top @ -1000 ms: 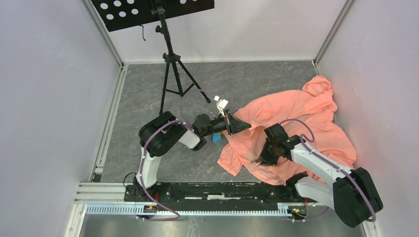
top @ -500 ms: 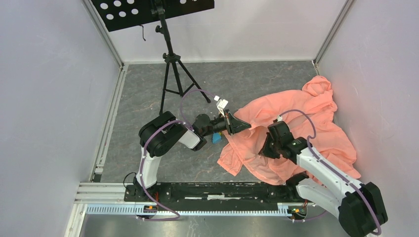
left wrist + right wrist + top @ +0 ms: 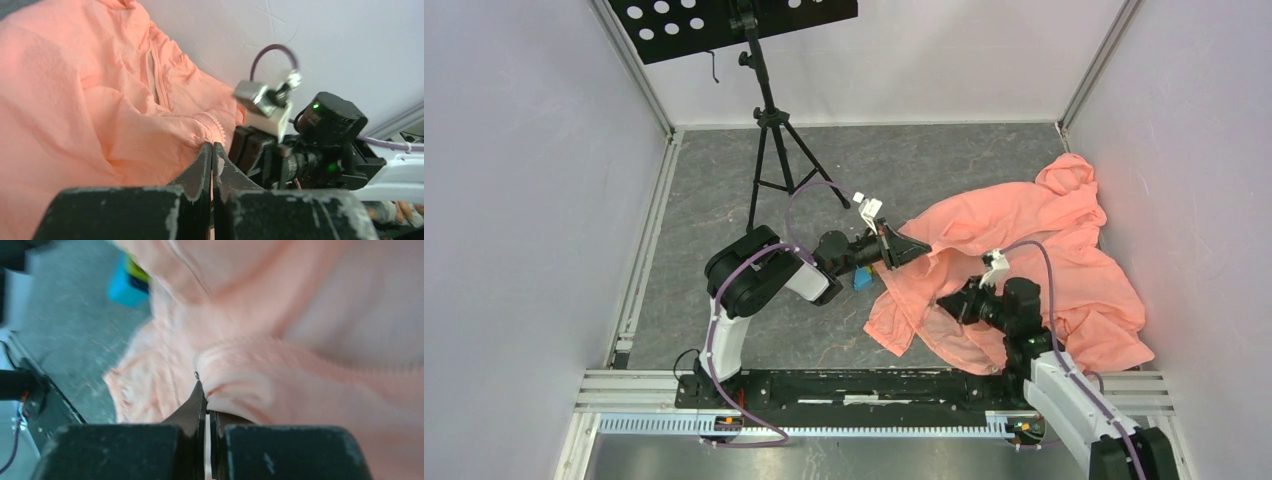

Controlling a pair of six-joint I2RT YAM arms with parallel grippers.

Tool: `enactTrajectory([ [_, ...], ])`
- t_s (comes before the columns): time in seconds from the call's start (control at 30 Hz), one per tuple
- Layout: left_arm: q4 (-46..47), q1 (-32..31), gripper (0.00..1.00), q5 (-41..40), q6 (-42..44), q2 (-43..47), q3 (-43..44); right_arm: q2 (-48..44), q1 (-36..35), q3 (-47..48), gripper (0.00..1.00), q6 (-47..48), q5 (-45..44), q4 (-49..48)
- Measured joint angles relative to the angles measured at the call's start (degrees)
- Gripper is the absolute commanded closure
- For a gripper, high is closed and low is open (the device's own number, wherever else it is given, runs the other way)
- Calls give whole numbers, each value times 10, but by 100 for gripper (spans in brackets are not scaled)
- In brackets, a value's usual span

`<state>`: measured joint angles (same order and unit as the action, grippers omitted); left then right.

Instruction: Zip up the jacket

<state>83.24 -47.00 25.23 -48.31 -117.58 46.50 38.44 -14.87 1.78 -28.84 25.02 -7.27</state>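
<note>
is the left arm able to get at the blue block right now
Probably not yet. The left gripper is shut on the jacket, so it would have to let go first. The blue block lies close by, uncovered, at the jacket's edge.

My left gripper [image 3: 212,148] fills the bottom of the feed, its two dark fingers [image 3: 196,175] pressed flat together with no gap I can make out. Their tips sit right at a fold of the jacket [image 3: 75,100], whose rumpled salmon cloth covers the left half of my view. A pale zipper [image 3: 154,75] runs down a crease above that fold, and a ribbed edge [image 3: 216,122] curls just over the tips. Just beside the tips, to the right in frame, I see the right arm [image 3: 325,135], black, with a green light [image 3: 315,105] lit. It has a grey-white block [image 3: 265,102] on top and a purple cable [image 3: 272,50] looping above. Behind it is a white wall [image 3: 350,35].
</note>
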Motion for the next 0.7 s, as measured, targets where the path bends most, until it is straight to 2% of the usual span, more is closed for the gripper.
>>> enactTrajectory([
  [0.07, 9, 0, 98, -8, 5, 0, 0, -17, 27, -12, 100, -5, 39, -58],
  [0.2, 16, 0, 98, -14, 24, 0, 0, -28, 56, -12, 100, -30, 91, -258],
  [0.37, 17, 0, 98, -23, 43, 0, 0, 29, 69, -12, 100, -73, 121, -420],
  [0.5, 18, 0, 98, -34, 72, 2, 0, 73, 72, -12, 100, -110, 134, -491],
  [0.7, 19, 1, 98, -43, 94, 10, 5, 91, 75, -12, 100, -127, 138, -522],
])
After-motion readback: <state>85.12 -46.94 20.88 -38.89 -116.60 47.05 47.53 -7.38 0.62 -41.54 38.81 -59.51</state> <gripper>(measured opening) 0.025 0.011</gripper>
